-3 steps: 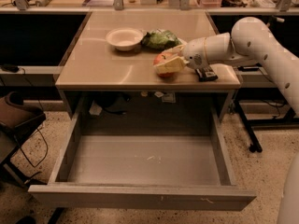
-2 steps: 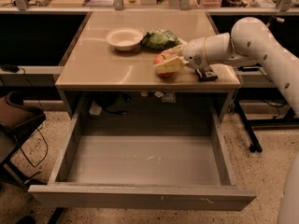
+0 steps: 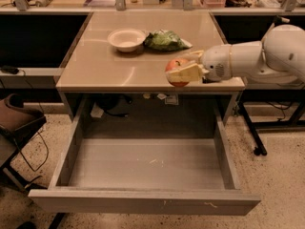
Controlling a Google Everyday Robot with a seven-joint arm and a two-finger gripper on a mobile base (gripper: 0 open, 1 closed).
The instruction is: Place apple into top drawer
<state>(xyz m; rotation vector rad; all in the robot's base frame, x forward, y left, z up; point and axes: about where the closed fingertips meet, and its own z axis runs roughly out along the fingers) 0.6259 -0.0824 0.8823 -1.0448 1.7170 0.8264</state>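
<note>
The red-orange apple [image 3: 176, 72] is held in my gripper [image 3: 183, 69] at the front edge of the tan table [image 3: 109, 66], right of centre. The cream fingers [image 3: 188, 73] are shut around the apple, and the white arm [image 3: 257, 58] reaches in from the right. The top drawer [image 3: 143, 163] is pulled wide open below the table, grey and empty inside, with its scuffed front panel [image 3: 143, 206] nearest the camera. The apple hangs above the table top.
A white bowl [image 3: 126, 39] and a green leafy bag [image 3: 164, 40] sit at the back of the table. A dark chair [image 3: 16, 123] stands at the left. A black table leg and foot [image 3: 252, 137] stand at the right. Cluttered benches run behind.
The gripper has lifted the apple a little and carried it a short way forward, still over the table top near its front edge.
</note>
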